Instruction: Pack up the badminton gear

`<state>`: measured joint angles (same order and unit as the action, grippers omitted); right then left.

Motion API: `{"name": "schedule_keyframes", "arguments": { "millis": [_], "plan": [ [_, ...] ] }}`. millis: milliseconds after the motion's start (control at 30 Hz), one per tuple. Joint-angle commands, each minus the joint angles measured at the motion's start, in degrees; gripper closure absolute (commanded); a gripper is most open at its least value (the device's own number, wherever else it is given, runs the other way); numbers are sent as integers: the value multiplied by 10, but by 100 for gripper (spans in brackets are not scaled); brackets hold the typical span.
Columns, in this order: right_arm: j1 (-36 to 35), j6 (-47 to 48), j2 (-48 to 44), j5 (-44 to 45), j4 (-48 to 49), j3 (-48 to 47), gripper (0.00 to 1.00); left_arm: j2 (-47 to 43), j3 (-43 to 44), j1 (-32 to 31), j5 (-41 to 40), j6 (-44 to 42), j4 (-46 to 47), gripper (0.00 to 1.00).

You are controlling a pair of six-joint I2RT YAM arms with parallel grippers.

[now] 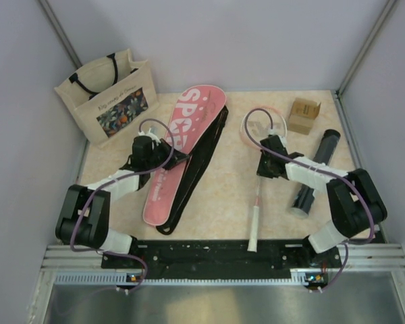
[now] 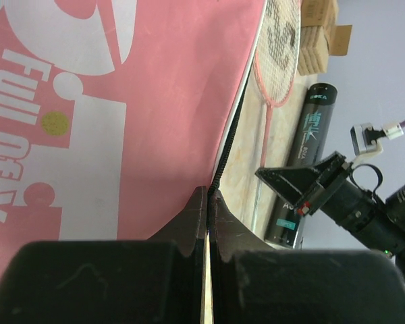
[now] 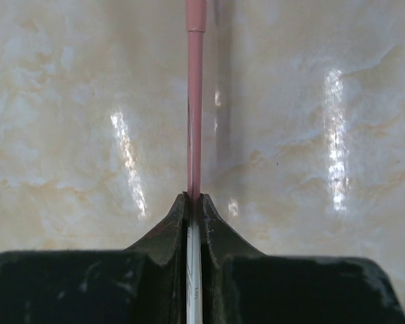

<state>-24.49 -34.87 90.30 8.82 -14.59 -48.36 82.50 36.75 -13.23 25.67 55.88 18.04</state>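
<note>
Pinching a skinny racket shaft [image 3: 195,101], the right gripper [image 3: 194,199] is clamped on it, shaft running straight ahead of the jaws, so it could twist or slip. And the left gripper [image 2: 207,196] sits shut at the cover [image 2: 155,101] edge, hold unclear.

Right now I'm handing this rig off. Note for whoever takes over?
Left gripper: shut on the zip edge of the pink cover, which lies on the table.
Right gripper: shut on the racket at its pink shaft; the racket is outside the cover.
Tube: on the table, right of the racket, free.
Done: both grips made; nothing visibly packed.
Left: racket and tube into the cover, then close it. No second racket or shuttlecocks in view.
</note>
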Motion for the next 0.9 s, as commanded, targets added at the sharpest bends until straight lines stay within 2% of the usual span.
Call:
{"name": "schedule_keyframes", "arguments": {
  "millis": [0, 200, 367, 567, 867],
  "plan": [
    [-14, 3, -87, -13, -18, 12, 100, 13, 39, -5, 3, 2, 67, 100],
    [-75, -10, -139, -9, -44, 4, 100, 27, 49, -11, 3, -8, 79, 100],
    [-144, -41, -145, 1, -55, -9, 100, 28, 59, -19, 3, -23, 69, 100],
    [-209, -70, -106, 14, -54, -33, 100, 23, 59, -27, 2, -31, 64, 100],
    [-247, -85, -56, 17, -51, -69, 100, 21, 53, -30, 3, -45, 55, 100]
  ]
}}
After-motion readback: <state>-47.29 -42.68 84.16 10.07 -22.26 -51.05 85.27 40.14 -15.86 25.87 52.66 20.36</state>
